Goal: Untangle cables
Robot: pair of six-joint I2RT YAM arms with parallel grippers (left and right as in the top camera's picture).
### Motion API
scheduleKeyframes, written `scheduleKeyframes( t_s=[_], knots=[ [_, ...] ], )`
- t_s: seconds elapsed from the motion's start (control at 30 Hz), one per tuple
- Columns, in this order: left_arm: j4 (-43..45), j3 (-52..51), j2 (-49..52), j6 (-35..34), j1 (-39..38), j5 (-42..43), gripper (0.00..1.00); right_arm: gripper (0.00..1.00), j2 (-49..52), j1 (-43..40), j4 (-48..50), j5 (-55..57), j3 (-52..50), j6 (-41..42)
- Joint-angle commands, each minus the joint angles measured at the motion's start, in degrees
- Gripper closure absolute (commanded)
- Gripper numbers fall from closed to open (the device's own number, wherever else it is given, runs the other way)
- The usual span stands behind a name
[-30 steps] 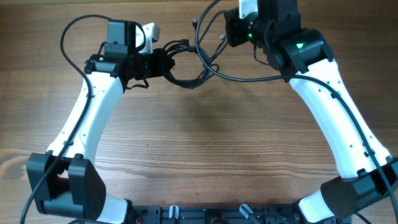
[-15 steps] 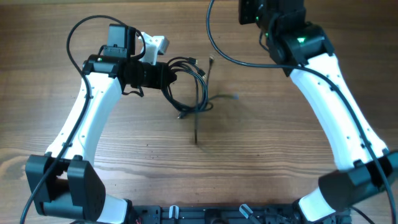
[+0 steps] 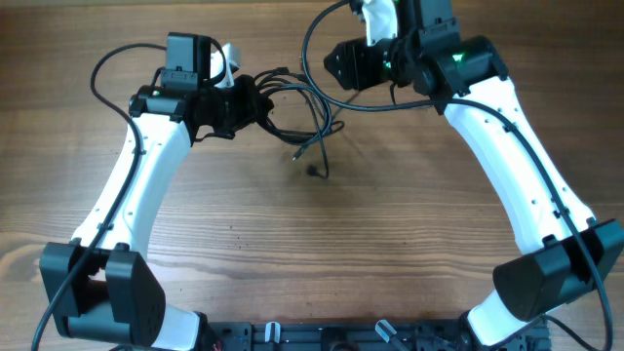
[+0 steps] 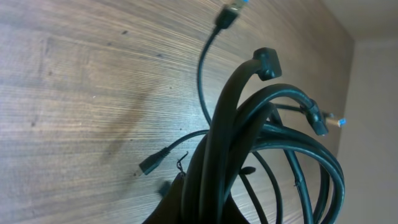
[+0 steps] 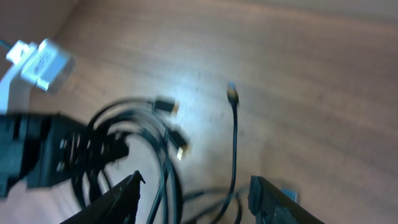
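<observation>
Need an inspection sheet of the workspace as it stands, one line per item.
Surface: wood-grain table.
Job's things: cables, a black looped bundle with several plug ends loose.
Clutter: nothing seen.
Grippers: left pincer shut on the cables; right pincer open, holding nothing, near the bundle.
Cables: thicker black arm wires loop off both arms; the right one overlaps the bundle from overhead, contact unclear.
Surroundings: pale wall past the table edge.
</observation>
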Motion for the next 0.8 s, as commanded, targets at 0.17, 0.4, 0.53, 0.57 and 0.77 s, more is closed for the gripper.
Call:
scheduleKeyframes(
  t_s=[0.17, 0.4, 0.53, 0.57, 0.77],
  knots=[
    [1.1, -0.1, -0.3, -8.7, 0.3, -1.3, 0.96, 0.42, 2.8, 0.6, -4.6, -4.9, -1.4, 2.0],
    [1.3, -0.1, -0.3, -8.7, 0.3, -1.3, 0.96, 0.42, 6.4, 2.7, -4.4, -4.8, -1.4, -0.4],
    [1.3, -0.1, -0.3, -8.7, 0.3, -1.4, 0.96, 0.43, 9.5, 2.8, -4.4, -4.6, -1.4, -0.1],
    [1.3, -0.1, -0.3, -8.7, 0.3, -1.3, 0.96, 0.44, 10.3, 2.8, -4.5, -4.6, -1.4, -0.1],
    [1.3, -0.1, -0.3, -8.7, 0.3, -1.4, 0.96, 0.56, 12.8, 2.9, -3.4, 6.8, -1.4, 5.9]
  ],
)
